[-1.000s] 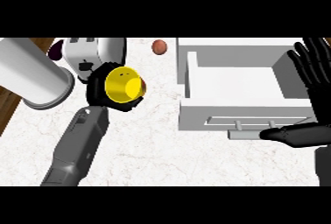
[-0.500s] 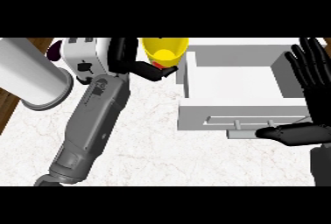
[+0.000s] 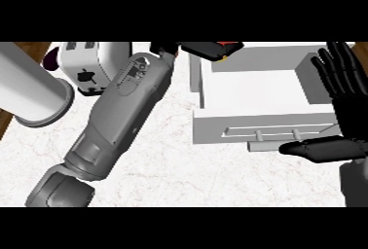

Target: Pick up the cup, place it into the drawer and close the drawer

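Observation:
My left forearm (image 3: 122,116) stretches up across the counter, and my left hand (image 3: 205,48) sits at the view's top edge over the drawer's far-left corner. Its fingers are curled round the yellow cup, of which only a sliver (image 3: 225,57) shows under the hand. The white drawer (image 3: 215,92) stands open, its inside bare, its front panel and handle (image 3: 277,131) facing me. My right hand (image 3: 343,78) rests open at the right edge, fingers up, with its thumb (image 3: 323,147) lying just below the drawer's front.
A white toaster (image 3: 93,63) stands at the back left beside a large grey cylinder (image 3: 36,92). A dark purple thing (image 3: 52,61) peeks from behind the toaster. Something red (image 3: 230,44) shows past my left hand. Wooden floor (image 3: 6,124) lies left of the marble counter.
My left arm has reached farther up and to the right, carrying the cup from in front of the toaster to the drawer's far-left corner. The cup is now almost hidden. My right hand has stayed put.

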`<action>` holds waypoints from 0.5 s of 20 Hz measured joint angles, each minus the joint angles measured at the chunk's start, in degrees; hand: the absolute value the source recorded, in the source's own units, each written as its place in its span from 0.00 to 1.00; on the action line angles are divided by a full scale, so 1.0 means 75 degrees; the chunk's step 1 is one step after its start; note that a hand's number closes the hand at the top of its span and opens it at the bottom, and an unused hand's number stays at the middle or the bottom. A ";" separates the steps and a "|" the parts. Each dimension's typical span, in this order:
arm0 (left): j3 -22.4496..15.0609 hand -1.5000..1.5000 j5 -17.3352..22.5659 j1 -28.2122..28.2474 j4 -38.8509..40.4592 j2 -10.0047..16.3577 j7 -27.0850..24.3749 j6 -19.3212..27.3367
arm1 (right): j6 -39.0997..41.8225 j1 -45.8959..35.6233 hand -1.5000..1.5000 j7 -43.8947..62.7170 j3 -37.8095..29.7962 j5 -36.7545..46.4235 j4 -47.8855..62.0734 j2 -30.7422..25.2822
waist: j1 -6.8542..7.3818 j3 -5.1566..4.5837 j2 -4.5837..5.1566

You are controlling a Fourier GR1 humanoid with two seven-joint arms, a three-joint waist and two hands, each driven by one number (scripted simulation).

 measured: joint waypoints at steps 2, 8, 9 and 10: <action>-0.0144 1.00 0.0140 -0.0314 0.0535 -0.0001 0.0086 0.0158 | 0.0034 -0.0039 0.00 -0.0055 0.0011 -0.0014 0.0037 -0.0002 | -0.0092 0.0001 0.0033; -0.0821 1.00 0.0514 -0.0921 0.1777 -0.0004 0.0430 0.0405 | 0.0208 -0.0331 0.00 -0.0020 -0.0097 -0.0260 0.0138 -0.0140 | -0.0373 0.0005 0.0112; -0.0940 1.00 0.0569 -0.0954 0.1938 -0.0003 0.0494 0.0341 | 0.0243 -0.0367 0.00 -0.0032 -0.0068 -0.0271 0.0170 -0.0142 | -0.0453 0.0007 0.0137; -0.1093 1.00 0.0603 -0.0970 0.2072 -0.0003 0.0538 0.0280 | 0.0257 -0.0475 0.00 -0.0047 -0.0032 -0.0272 0.0216 -0.0135 | -0.0535 0.0010 0.0166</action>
